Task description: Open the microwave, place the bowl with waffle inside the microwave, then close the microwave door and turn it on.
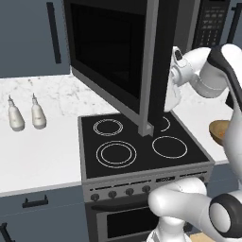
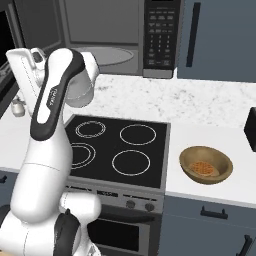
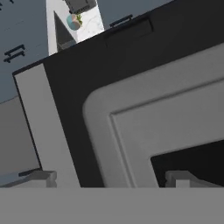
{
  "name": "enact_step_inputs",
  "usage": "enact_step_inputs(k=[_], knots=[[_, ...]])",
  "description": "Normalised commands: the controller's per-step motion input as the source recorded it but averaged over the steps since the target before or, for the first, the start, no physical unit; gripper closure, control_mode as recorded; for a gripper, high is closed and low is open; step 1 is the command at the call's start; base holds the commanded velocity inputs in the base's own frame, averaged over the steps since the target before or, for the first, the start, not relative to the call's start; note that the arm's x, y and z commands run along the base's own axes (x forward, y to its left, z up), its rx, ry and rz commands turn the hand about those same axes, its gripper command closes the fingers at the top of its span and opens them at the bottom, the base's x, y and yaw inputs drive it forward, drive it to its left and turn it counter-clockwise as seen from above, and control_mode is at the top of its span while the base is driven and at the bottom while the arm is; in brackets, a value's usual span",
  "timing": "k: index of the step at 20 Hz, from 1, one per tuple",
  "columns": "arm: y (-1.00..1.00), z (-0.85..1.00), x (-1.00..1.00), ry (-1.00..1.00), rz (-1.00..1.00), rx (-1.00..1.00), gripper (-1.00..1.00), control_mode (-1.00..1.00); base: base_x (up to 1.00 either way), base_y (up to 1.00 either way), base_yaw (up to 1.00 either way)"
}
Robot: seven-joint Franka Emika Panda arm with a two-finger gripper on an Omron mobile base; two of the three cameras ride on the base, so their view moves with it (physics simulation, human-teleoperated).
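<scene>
The microwave [image 2: 120, 35] hangs above the stove with its cavity open and a glass turntable showing inside. The microwave door [image 1: 113, 52] stands swung far out to the left, its edge over the stove's middle. My gripper [image 3: 111, 177] is open, close against the door's inner face [image 3: 144, 109], with nothing between its fingertips [image 3: 41, 177]. In the left base view my hand [image 1: 177, 71] sits just behind the door's free edge. The brown bowl [image 2: 206, 164] with a waffle [image 2: 202, 167] in it rests on the counter right of the stove, well apart from the gripper.
A black stove [image 2: 120, 145] with several ring burners lies under the microwave. Two white bottles [image 1: 23, 114] stand on the left counter. A dark object [image 2: 251, 129] sits at the right counter's edge. The keypad panel [image 2: 160, 35] is on the microwave's right.
</scene>
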Motion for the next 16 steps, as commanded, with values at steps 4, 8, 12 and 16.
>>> enact_step_inputs(k=[4, 8, 12, 16], knots=[[0.33, 0.00, 0.00, 0.03, 0.02, 0.00, -1.00, -1.00, 0.00, 0.00, 0.00], [-0.42, 0.01, 0.00, 0.00, -0.04, -0.01, -1.00, -1.00, 0.00, 0.00, 0.00], [-0.99, 0.01, 0.00, 0.00, -0.19, -0.16, -1.00, -1.00, 0.00, 0.00, 0.00], [-1.00, 0.00, 0.00, 0.01, -0.28, -0.25, -1.00, -1.00, 0.00, 0.00, 0.00]])
